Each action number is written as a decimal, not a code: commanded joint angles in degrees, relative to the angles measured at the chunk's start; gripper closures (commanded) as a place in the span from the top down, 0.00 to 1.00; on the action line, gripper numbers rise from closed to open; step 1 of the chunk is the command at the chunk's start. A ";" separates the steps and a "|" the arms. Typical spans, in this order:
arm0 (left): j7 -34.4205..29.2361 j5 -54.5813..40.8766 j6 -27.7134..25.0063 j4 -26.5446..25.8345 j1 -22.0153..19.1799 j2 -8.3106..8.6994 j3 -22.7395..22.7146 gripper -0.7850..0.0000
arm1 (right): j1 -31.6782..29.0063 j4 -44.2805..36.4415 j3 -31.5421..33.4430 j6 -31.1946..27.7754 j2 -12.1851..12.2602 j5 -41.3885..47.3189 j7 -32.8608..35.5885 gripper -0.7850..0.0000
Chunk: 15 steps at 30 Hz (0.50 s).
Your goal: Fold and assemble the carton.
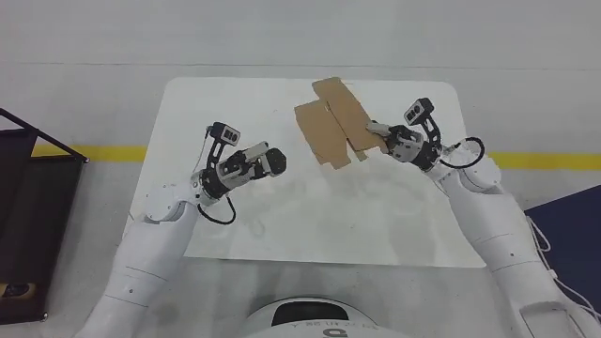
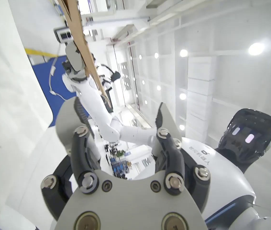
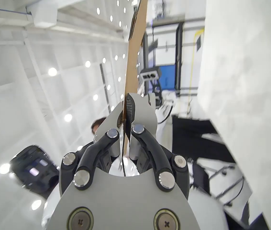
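Right gripper [image 3: 127, 107] pinches the carton [image 3: 136, 48] by one edge (clear of the table [image 1: 225, 113]); left gripper [image 2: 118, 116] hangs spread, well apart.

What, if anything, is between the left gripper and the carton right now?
Nothing visible. The left gripper, open, is apart from the flat carton, with a stretch of white table between them. The right gripper is shut on the carton's opposite edge, so it is not in the path.
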 commanded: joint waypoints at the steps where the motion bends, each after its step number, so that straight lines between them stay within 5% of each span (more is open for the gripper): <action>1: 3.16 1.82 -1.14 -0.17 0.73 0.01 -0.49 1.00 | -4.26 -5.40 1.12 -2.97 0.09 -5.62 -13.07 0.00; 7: 13.96 12.76 -1.96 -0.96 2.18 -0.44 1.87 1.00 | -13.97 -18.59 -0.63 -5.80 -0.75 -22.57 -41.15 0.00; 15: 24.37 19.58 -3.18 -2.01 0.74 -2.15 9.11 1.00 | -17.49 -24.22 -5.04 -5.17 -2.24 -30.33 -54.84 0.00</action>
